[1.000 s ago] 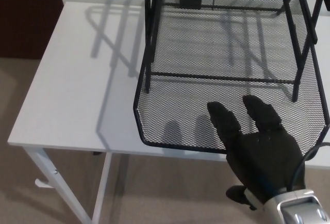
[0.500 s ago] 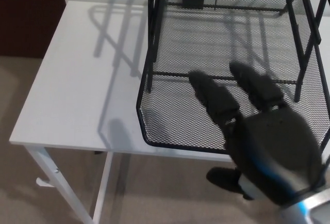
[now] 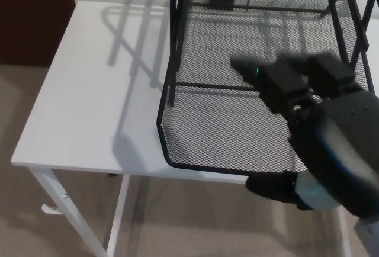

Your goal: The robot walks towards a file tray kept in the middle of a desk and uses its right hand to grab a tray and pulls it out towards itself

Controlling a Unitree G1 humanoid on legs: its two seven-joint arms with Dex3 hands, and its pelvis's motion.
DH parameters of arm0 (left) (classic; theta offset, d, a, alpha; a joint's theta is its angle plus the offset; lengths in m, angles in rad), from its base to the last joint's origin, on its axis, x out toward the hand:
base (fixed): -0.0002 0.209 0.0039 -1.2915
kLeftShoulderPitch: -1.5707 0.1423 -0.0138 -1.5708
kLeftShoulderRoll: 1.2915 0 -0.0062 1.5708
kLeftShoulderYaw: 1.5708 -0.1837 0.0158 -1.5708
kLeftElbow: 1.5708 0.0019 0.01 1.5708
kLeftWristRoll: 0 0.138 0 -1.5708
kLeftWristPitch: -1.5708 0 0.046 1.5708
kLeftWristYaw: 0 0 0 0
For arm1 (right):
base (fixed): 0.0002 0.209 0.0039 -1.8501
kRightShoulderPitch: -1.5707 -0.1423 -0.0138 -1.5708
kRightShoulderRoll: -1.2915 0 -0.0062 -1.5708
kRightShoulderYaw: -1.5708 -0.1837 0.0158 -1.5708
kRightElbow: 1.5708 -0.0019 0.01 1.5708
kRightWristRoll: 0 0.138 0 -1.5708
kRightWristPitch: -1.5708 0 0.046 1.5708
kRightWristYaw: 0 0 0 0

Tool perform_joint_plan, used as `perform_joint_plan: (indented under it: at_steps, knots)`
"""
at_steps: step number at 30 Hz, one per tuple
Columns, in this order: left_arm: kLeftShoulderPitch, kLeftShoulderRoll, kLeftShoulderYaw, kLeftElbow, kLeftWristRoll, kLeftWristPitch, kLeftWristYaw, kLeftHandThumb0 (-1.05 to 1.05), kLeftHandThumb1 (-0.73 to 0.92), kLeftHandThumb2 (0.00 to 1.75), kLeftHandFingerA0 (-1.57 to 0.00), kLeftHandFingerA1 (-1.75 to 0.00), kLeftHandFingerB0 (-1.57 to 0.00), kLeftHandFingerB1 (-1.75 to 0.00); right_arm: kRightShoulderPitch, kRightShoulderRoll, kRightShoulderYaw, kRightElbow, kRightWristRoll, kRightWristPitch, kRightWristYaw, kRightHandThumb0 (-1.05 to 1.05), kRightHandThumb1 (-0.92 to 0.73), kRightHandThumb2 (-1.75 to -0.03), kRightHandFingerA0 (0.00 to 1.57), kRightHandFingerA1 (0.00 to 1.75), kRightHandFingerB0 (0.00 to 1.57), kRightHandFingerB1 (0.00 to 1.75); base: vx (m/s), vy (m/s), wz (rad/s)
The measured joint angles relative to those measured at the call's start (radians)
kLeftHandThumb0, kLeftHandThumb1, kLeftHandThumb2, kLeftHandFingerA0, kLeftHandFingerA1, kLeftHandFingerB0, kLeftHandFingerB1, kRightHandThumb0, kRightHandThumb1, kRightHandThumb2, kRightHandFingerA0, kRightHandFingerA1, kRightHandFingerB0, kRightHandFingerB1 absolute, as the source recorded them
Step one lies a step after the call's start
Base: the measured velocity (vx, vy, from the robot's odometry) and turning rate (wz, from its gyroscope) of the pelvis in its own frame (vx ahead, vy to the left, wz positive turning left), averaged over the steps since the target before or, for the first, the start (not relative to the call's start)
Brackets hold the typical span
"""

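Now right hand (image 3: 320,132) above mesh tray (image 3: 195,150), fingers (image 3: 272,82) spread, holding nothing; tray on white desk (image 3: 89,109).

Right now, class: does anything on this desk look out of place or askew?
Yes. The mesh tray is pulled out of its rack, so its front edge is just inside the white desk's edge. The right robot hand is raised above it, holding nothing.

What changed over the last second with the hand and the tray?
The right hand rose and moved forward, from the tray's front edge to above its mesh floor, fingers apart, holding nothing. The tray stayed pulled out, its front just inside the desk edge; the slight picture shift looks like camera motion.
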Motion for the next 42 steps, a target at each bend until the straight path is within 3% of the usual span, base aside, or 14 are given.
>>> perform_joint_plan:
  at_steps: [1, 2, 20, 21, 22, 25, 26, 27, 28, 29, 30, 32, 33, 42]
  knots:
    - [-0.001, 0.0, 0.0, 0.0, 0.0, 0.0, 0.0, -0.63, 0.35, 0.53, -0.53, -0.4, -0.36, -0.51, 0.009, -0.016, -0.015, 0.001, 0.015, -0.003, 0.003, -0.35, -0.4, -0.83, 0.85, 0.71, 0.79, 0.69, 0.0, 0.0, 0.0]
    - [-0.002, 0.0, 0.0, 0.0, 0.0, 0.0, 0.0, -0.62, 0.36, 0.53, -0.53, -0.4, -0.37, -0.5, 0.017, -0.031, -0.03, 0.002, 0.029, -0.004, 0.007, -0.24, -0.57, -0.62, 0.93, 0.58, 0.86, 0.55, 0.0, 0.0, 0.0]
    - [-0.005, -0.002, 0.0, 0.004, 0.0, 0.0, 0.0, -0.56, 0.38, 0.53, -0.5, -0.41, -0.34, -0.48, 0.17, -0.253, -0.324, 0.044, 0.306, -0.005, 0.092, -0.24, -0.57, -0.62, 0.93, 0.58, 0.86, 0.55, 0.0, 0.0, 0.0]
    - [-0.005, -0.002, 0.0, 0.004, 0.0, 0.0, 0.0, -0.58, 0.27, 0.73, -0.45, -0.52, -0.33, -0.54, 0.181, -0.262, -0.341, 0.047, 0.325, -0.005, 0.097, -0.24, -0.57, -0.62, 0.93, 0.58, 0.86, 0.55, 0.0, 0.0, 0.0]
    - [-0.005, -0.002, 0.0, 0.004, 0.0, 0.0, 0.0, -0.58, 0.37, 0.53, -0.52, -0.4, -0.36, -0.48, 0.189, -0.269, -0.354, 0.048, 0.339, -0.005, 0.101, -0.24, -0.57, -0.62, 0.93, 0.58, 0.86, 0.55, 0.0, 0.0, 0.0]
    - [-0.006, -0.002, 0.0, 0.004, 0.0, 0.0, 0.0, -0.6, 0.37, 0.53, -0.52, -0.41, -0.35, -0.49, 0.221, -0.297, -0.4, 0.053, 0.393, -0.005, 0.115, -0.24, -0.57, -0.62, 0.93, 0.58, 0.86, 0.55, 0.0, 0.0, 0.0]
    - [-0.007, -0.002, 0.0, 0.004, 0.0, 0.0, 0.0, -0.64, 0.36, 0.53, -0.56, -0.41, -0.37, -0.5, 0.227, -0.303, -0.412, 0.054, 0.405, -0.005, 0.119, -0.5, -0.34, -0.55, 1.36, 0.74, 1.37, 0.62, 0.0, 0.0, 0.0]
    - [-0.008, -0.002, 0.0, 0.004, 0.0, 0.0, 0.0, -0.64, 0.35, 0.53, -0.55, -0.41, -0.37, -0.5, 0.236, -0.307, -0.421, 0.055, 0.421, -0.006, 0.122, -0.33, -0.21, -0.47, 1.45, 0.87, 1.27, 0.73, 0.0, 0.0, 0.0]
    - [-0.008, -0.002, 0.0, 0.004, 0.0, 0.0, 0.0, -0.62, 0.34, 0.52, -0.55, -0.41, -0.38, -0.51, 0.247, -0.307, -0.424, 0.054, 0.436, -0.008, 0.127, -0.64, -0.28, -0.52, 1.41, 0.67, 1.25, 0.63, 0.0, 0.0, 0.0]
    - [-0.01, -0.002, 0.0, 0.004, 0.0, 0.0, 0.0, -0.62, 0.34, 0.52, -0.54, -0.41, -0.38, -0.51, 0.267, -0.306, -0.425, 0.053, 0.456, -0.009, 0.137, -0.7, -0.36, -0.56, 1.36, 0.66, 1.18, 0.63, 0.0, 0.0, 0.0]
    - [-0.011, -0.002, 0.0, 0.004, 0.0, 0.0, -0.001, -0.63, 0.33, 0.52, -0.56, -0.41, -0.38, -0.5, 0.284, -0.304, -0.424, 0.053, 0.473, -0.01, 0.146, -0.66, -0.2, -0.75, 1.13, 0.72, 1.05, 0.7, 0.0, 0.0, 0.0]
    - [-0.012, -0.002, 0.0, 0.004, 0.0, 0.0, -0.001, -0.63, 0.34, 0.52, -0.57, -0.41, -0.39, -0.5, 0.318, -0.3, -0.424, 0.055, 0.51, -0.01, 0.168, -0.65, -0.23, -0.77, 1.05, 0.69, 1.01, 0.69, 0.0, 0.0, 0.0]
    - [-0.013, -0.002, 0.0, 0.004, 0.0, 0.0, -0.001, -0.65, 0.33, 0.53, -0.59, -0.41, -0.39, -0.5, 0.328, -0.298, -0.425, 0.056, 0.521, -0.01, 0.176, -0.46, -0.27, -0.57, 1.1, 0.62, 1.02, 0.59, 0.0, 0.0, 0.0]
    - [-0.022, -0.002, 0.0, 0.004, 0.0, 0.0, -0.001, -0.65, 0.34, 0.53, -0.58, -0.41, -0.37, -0.5, 0.44, -0.29, -0.434, 0.088, 0.677, -0.01, 0.285, -0.5, -0.26, -0.56, 1.29, 0.72, 1.07, 0.65, 0.0, 0.0, 0.0]
